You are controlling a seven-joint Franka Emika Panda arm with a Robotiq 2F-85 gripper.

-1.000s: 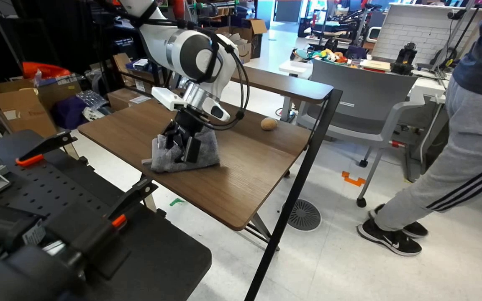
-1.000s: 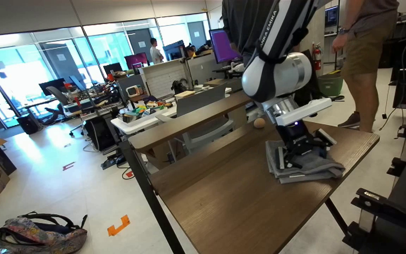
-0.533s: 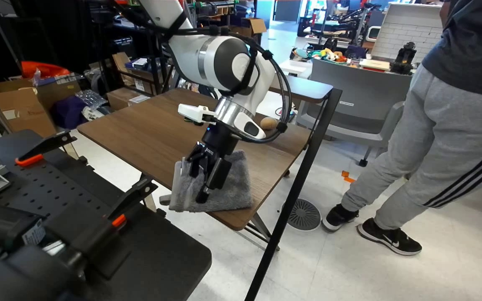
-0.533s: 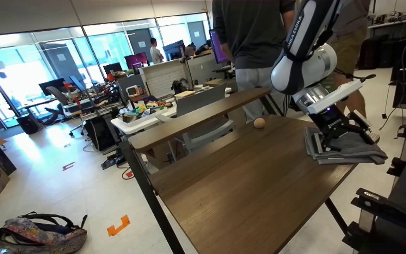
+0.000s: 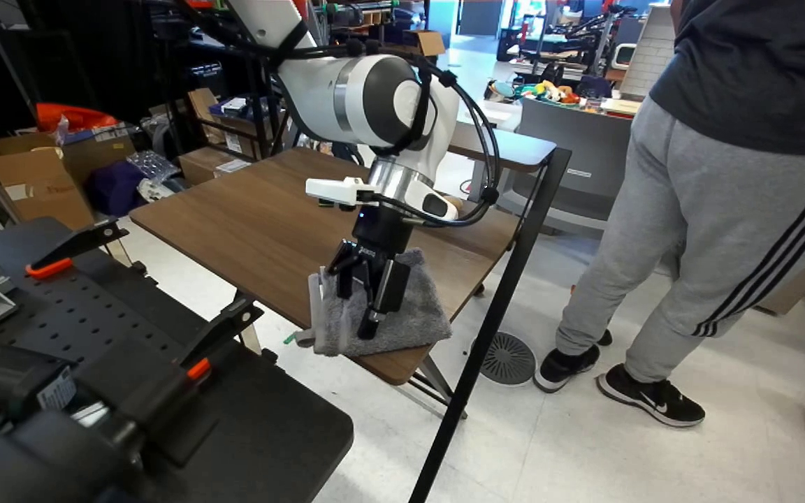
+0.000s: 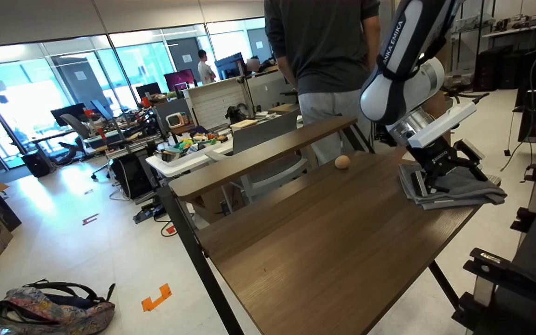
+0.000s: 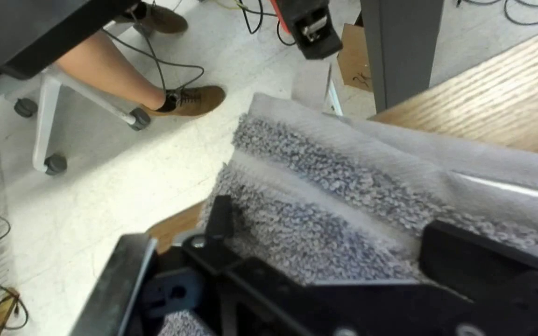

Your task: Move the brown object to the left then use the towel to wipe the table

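The brown object point(image 6: 342, 162) rests near the table's edge beside the raised wood shelf; in an exterior view it is mostly hidden behind the arm point(image 5: 454, 202). The grey folded towel point(image 5: 420, 307) lies on the brown wood-grain table point(image 6: 319, 242), and part of it hangs past the table's edge. It also shows in the wrist view point(image 7: 357, 191). My gripper point(image 6: 445, 179) points down onto the towel with its fingers wide apart, also in the wrist view point(image 7: 325, 233). Towel surface shows between the fingers, with no pinched fold visible. The gripper is away from the brown object.
A raised wood-topped shelf point(image 6: 268, 156) runs along one table side, with a black metal frame point(image 5: 493, 328) at the end. A black perforated bench point(image 5: 256, 419) with clamps stands close by. A person point(image 5: 661, 209) stands beside the table near a grey chair point(image 5: 570, 147).
My gripper and the towel under it have moved together across the table toward its edge, then shifted slightly back. The brown object has stayed put. The person has stepped closer to the table.
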